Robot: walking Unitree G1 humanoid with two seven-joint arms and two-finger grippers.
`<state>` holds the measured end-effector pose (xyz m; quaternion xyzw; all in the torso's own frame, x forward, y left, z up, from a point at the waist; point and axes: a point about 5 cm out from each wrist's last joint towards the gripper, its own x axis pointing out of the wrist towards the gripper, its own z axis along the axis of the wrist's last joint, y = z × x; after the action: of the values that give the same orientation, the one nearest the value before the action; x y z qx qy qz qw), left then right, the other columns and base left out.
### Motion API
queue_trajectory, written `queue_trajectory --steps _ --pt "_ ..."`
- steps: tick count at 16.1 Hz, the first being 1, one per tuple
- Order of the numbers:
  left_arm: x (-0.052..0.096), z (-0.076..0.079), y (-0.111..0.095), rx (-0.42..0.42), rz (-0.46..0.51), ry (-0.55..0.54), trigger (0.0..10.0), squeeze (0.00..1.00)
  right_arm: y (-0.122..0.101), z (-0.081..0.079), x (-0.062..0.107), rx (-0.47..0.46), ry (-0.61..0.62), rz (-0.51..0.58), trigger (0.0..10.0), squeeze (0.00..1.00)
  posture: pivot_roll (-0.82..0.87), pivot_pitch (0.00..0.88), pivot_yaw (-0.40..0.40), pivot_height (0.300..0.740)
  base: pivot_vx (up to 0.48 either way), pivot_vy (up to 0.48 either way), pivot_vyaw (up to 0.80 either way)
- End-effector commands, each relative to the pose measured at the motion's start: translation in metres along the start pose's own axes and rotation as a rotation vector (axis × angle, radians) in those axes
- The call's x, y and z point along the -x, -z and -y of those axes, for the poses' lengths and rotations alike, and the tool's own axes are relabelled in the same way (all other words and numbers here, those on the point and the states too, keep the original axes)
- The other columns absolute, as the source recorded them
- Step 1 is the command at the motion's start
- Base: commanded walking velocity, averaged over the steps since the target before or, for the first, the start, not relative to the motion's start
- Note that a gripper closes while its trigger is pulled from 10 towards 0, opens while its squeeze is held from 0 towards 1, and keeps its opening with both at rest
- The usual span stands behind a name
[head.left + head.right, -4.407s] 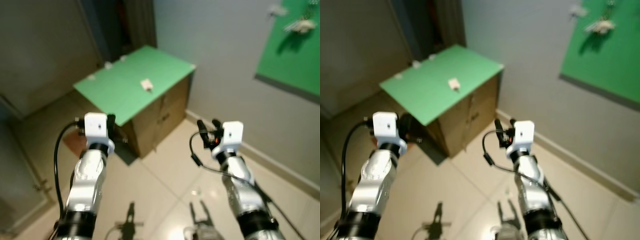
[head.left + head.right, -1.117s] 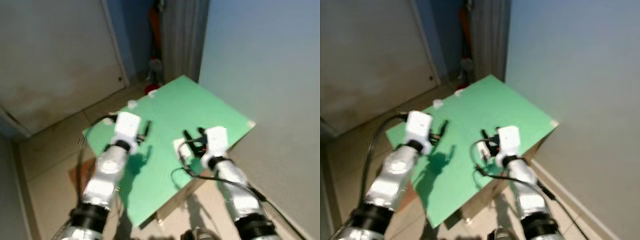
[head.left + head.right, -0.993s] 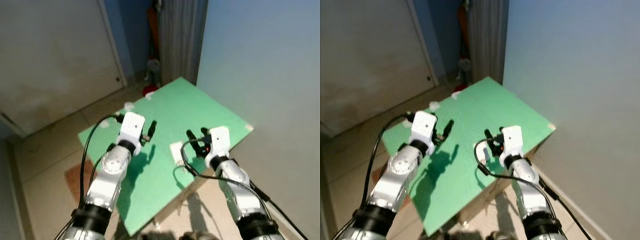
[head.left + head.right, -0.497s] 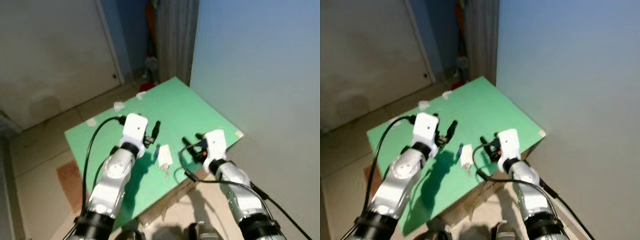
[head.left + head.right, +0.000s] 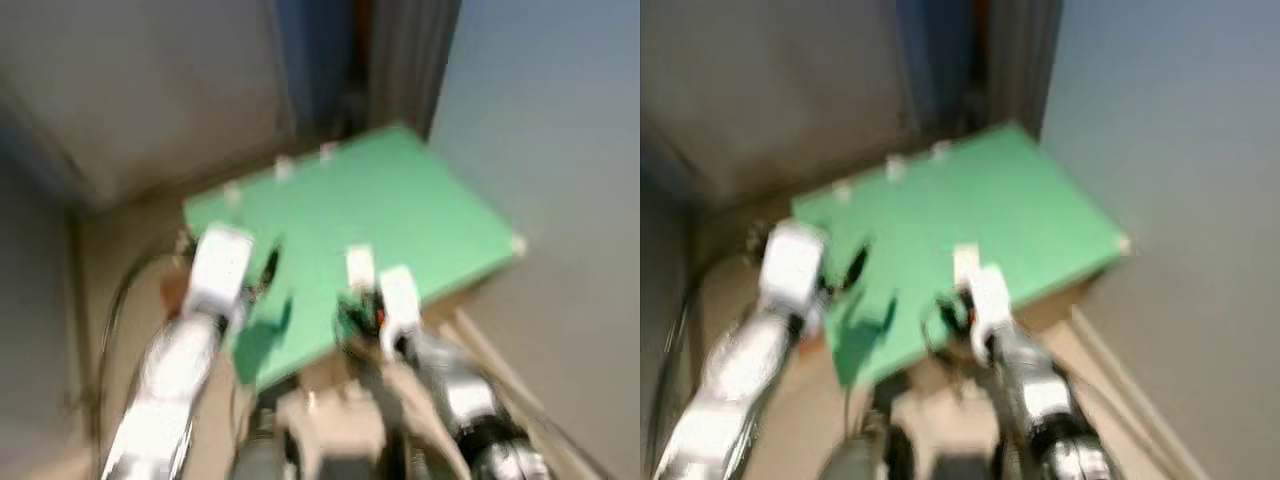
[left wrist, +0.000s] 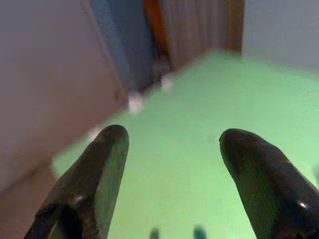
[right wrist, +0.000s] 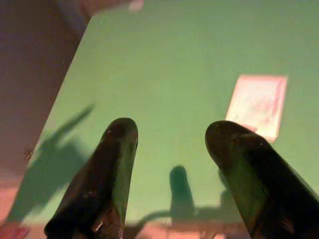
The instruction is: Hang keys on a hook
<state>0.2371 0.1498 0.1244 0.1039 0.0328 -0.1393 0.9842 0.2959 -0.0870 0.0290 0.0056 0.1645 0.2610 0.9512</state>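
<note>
The head views are blurred. A small white rectangular tag, the keys' fob as far as I can tell, lies on the green table top; the right wrist view shows this tag as a pale pinkish card. My right gripper is open a hand's width above the green surface, with the tag slightly ahead and to one side of its fingers. In the left eye view the right gripper sits at the table's near edge. My left gripper is open over the table's left part, holding nothing.
Small white bits lie along the table's far left edge. A grey-blue wall runs close along the right side. A pale door panel and a dark curtained corner stand behind the table. Tiled floor lies to the left.
The whole picture has shifted and blurred, so the camera moved. The tag now lies just ahead of the right gripper instead of between the arms. Both grippers stay open.
</note>
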Motion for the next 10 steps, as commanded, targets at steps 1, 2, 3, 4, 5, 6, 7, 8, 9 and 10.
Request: queue_trajectory --steps 1,2,3,4,5,6,7,8,9,10 --pt "0.007 -0.003 -0.01 -0.007 0.026 0.021 10.0 0.0 0.009 -0.001 0.001 0.036 0.024 -0.021 10.0 0.0 0.16 0.258 0.063 0.736 0.0 0.0 0.0" --pt "0.019 -0.003 -0.007 0.012 0.008 0.021 10.0 0.0 0.005 -0.001 -0.004 0.067 0.031 -0.012 10.0 0.0 0.18 0.256 0.046 0.736 0.0 0.0 0.0" --pt "0.026 -0.001 -0.007 0.047 0.015 0.003 10.0 0.0 -0.007 0.0 -0.011 0.071 0.034 0.008 10.0 0.0 0.18 0.246 0.02 0.736 0.0 0.0 0.0" --pt "0.027 0.001 -0.007 0.05 0.015 0.0 10.0 0.0 -0.01 0.0 -0.013 0.078 0.035 0.014 10.0 0.0 0.18 0.24 0.013 0.736 0.0 0.0 0.0" --pt "0.026 0.005 -0.004 0.043 0.005 0.0 10.0 0.0 -0.013 0.002 -0.015 0.077 0.043 0.022 10.0 0.0 0.17 0.227 -0.003 0.736 0.0 0.0 0.0" --pt "0.025 0.007 -0.003 0.053 0.006 -0.002 10.0 0.0 -0.016 0.002 -0.016 0.083 0.047 0.03 10.0 0.0 0.16 0.225 -0.005 0.736 0.0 0.0 0.0" --pt "0.022 0.015 -0.002 0.073 0.008 0.007 10.0 0.0 -0.02 0.004 -0.017 0.095 0.067 0.062 10.0 0.0 0.15 0.222 -0.014 0.736 0.0 0.0 0.0" --pt "0.021 0.019 -0.003 0.078 0.008 0.015 10.0 0.0 -0.022 0.005 -0.018 0.111 0.086 0.078 10.0 0.0 0.15 0.221 -0.015 0.736 0.0 0.0 0.0" --pt "0.02 0.024 -0.003 0.086 0.006 0.022 10.0 0.0 -0.024 0.009 -0.018 0.107 0.127 0.088 10.0 0.0 0.15 0.222 -0.019 0.736 0.0 0.0 0.0" --pt "0.022 0.029 -0.003 0.099 0.005 0.03 10.0 0.0 -0.026 0.014 -0.018 0.111 0.185 0.097 10.0 0.0 0.15 0.226 -0.019 0.736 0.0 0.0 0.0"
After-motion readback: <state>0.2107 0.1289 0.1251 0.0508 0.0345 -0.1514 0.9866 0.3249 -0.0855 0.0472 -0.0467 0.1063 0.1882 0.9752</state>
